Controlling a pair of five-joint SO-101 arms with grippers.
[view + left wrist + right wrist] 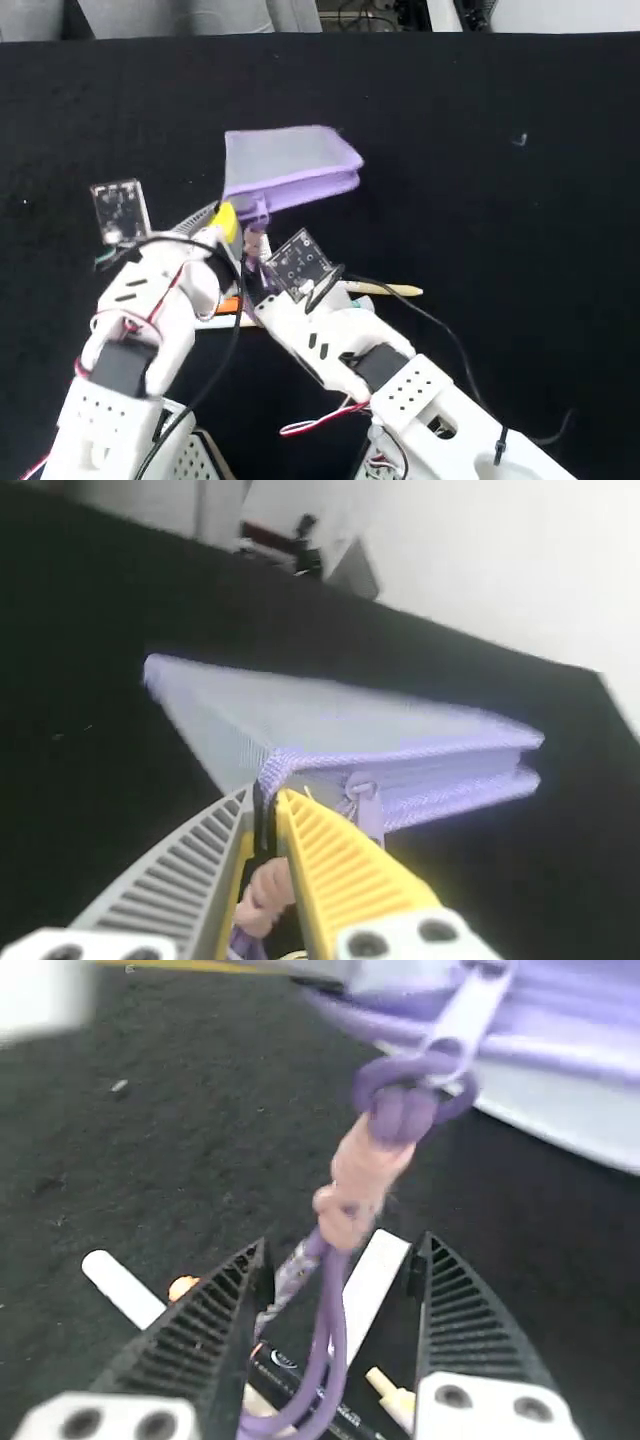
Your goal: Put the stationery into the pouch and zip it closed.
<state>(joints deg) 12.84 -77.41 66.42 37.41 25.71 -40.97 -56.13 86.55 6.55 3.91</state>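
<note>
On the black tabletop (500, 200), seen from above, my two arms stretch forward side by side and meet at the near end of the purple pouch (290, 160), with pens (385, 289) lying under my wrists. From the left wrist, my left claw (265, 798) is pinched tight on the pouch's corner fabric, just beside the zip. From the right wrist, my right claw (345, 1245) hangs low with its fingers apart, the zip cord (330, 1340) dangling between them.
</note>
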